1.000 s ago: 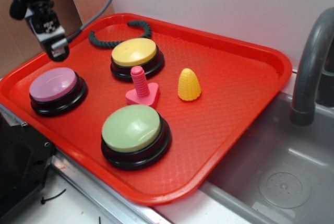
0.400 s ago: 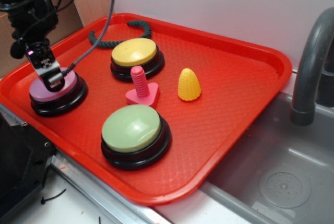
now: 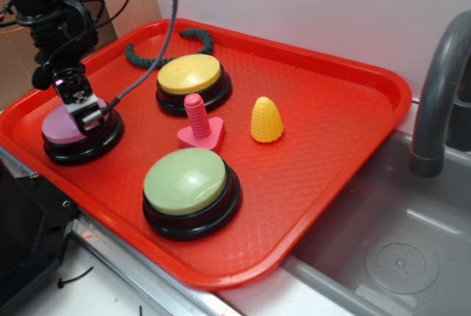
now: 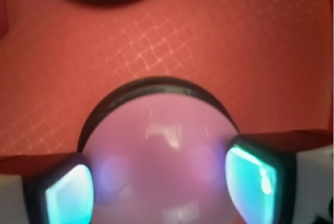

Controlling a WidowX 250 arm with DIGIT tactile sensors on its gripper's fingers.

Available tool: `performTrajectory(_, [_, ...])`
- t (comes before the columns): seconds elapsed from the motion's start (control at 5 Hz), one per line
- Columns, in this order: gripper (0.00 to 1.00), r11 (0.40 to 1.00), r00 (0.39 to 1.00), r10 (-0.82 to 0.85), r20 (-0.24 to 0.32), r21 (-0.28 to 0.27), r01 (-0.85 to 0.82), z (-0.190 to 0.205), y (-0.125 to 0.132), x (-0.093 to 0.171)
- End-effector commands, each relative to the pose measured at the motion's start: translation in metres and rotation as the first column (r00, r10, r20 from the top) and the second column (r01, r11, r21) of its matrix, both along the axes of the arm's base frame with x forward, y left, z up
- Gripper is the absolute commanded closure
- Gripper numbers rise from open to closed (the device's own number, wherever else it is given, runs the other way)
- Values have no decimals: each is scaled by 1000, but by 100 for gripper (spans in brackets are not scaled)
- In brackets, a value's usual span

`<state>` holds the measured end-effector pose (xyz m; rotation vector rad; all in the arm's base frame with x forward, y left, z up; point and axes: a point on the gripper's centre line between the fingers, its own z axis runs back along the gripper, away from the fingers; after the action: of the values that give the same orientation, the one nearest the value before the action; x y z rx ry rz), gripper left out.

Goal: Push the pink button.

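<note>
A WidowX gripper (image 3: 82, 107) rests on the domed top of the pink button (image 3: 62, 126), which sits at the left end of a red tray (image 3: 353, 110) beside a grey sink (image 3: 412, 257). In the wrist view, the two fingertips (image 4: 255, 174) stand well apart over the pink button (image 4: 162, 145), with the dome filling the gap between them and nothing gripped. Elsewhere on the tray are a yellow button (image 3: 190, 74), a green button (image 3: 185, 181), a small pink threaded peg (image 3: 199, 121), a yellow toy corn cob (image 3: 266, 119) and a dark rope (image 3: 158, 54) near the far rim.
</note>
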<state>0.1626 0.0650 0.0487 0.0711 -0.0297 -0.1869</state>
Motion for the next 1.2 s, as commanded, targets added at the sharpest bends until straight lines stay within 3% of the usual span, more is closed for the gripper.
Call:
performTrajectory(0.0, [0, 999, 998, 34, -57, 38, -31, 5, 4, 0])
performTrajectory(0.4, [0, 992, 992, 110, -62, 64, -107, 48, 0, 12])
performTrajectory(0.8, [0, 988, 989, 149, -15, 40, -149, 69, -1, 9])
performTrajectory(1.0, [0, 986, 987, 162, -23, 30, -161, 72, 2, 6])
